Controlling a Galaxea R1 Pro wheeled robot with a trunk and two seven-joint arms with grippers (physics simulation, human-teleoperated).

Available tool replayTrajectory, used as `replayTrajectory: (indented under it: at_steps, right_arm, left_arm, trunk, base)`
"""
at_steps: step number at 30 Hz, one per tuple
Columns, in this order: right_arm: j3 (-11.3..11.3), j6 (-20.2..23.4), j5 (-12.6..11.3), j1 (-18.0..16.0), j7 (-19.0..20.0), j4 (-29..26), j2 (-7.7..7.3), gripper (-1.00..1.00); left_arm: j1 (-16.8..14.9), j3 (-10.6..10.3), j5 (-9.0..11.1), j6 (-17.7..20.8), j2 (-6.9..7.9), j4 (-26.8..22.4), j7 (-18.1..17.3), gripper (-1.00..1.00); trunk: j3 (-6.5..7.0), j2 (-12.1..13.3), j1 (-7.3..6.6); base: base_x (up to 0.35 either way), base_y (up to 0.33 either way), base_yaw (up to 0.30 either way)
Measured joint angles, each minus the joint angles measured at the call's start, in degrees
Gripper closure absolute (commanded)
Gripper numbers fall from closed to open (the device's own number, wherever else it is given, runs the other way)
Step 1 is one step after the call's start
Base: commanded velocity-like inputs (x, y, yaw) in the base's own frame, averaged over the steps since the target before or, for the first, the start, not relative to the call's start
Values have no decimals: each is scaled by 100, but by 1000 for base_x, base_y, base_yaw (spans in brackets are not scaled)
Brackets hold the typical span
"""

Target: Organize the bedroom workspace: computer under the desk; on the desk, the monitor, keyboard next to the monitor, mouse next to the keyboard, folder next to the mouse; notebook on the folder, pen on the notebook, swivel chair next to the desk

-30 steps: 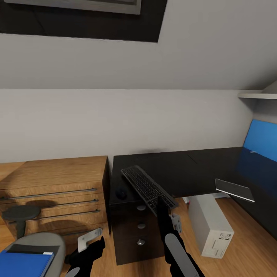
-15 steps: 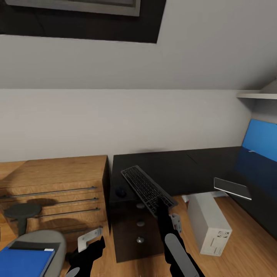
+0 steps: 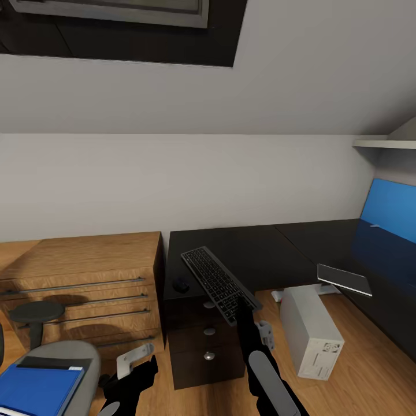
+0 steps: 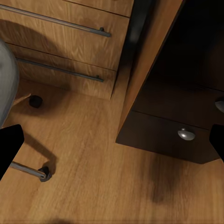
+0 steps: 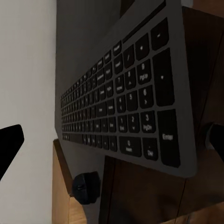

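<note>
The dark keyboard (image 3: 214, 277) (image 5: 121, 102) lies aslant on the black desk (image 3: 271, 248), its near end jutting past the front edge. My right gripper (image 3: 241, 310) (image 5: 112, 140) stands open at that end, one fingertip (image 5: 215, 135) beside the keypad corner. The small mouse (image 3: 181, 284) (image 5: 86, 186) sits left of the keyboard. Further right on the desk lie the grey notebook (image 3: 345, 279) and a thin white pen (image 3: 374, 226). The computer (image 3: 312, 341) stands on the floor under the desk. The blue folder (image 3: 37, 390) rests on the swivel chair (image 3: 75, 353). My left gripper (image 3: 136, 363) (image 4: 112, 149) is open over the floor. The monitor is out of view.
A dark drawer unit with round knobs (image 3: 209, 331) (image 4: 185, 134) sits under the desk's left end. A light wood drawer chest (image 3: 81, 271) (image 4: 60, 42) adjoins it on the left. A blue wall panel (image 3: 393, 208) backs the desk's right wing. A chair caster (image 4: 44, 173) is near my left gripper.
The whole view has shifted, so the camera moved: more of the drawer unit, floor and chair shows. Both arms keep their pose, and the keyboard keeps its place on the desk.
</note>
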Motion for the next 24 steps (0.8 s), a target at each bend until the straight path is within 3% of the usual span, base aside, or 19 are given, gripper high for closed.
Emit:
replayTrajectory:
  at_steps: [6,16,24]
  right_arm:
    - [-1,0,3,0,0,0,-4,-100]
    - [-3,0,4,0,0,0,-7,-100]
    - [-15,-5,11,0,8,0,-26,-100]
  left_arm:
    - [0,0,0,0,1,1,0,-100]
    - [0,0,15,-1,1,2,-1,-100]
    - [3,-29,12,0,-5,3,-2,-100]
  trunk:
    - [0,0,1]
    - [0,0,2]
    - [0,0,0]
  base:
    - [-28,-6,0]
    - [-206,-102,0]
    - [-26,-17,0]
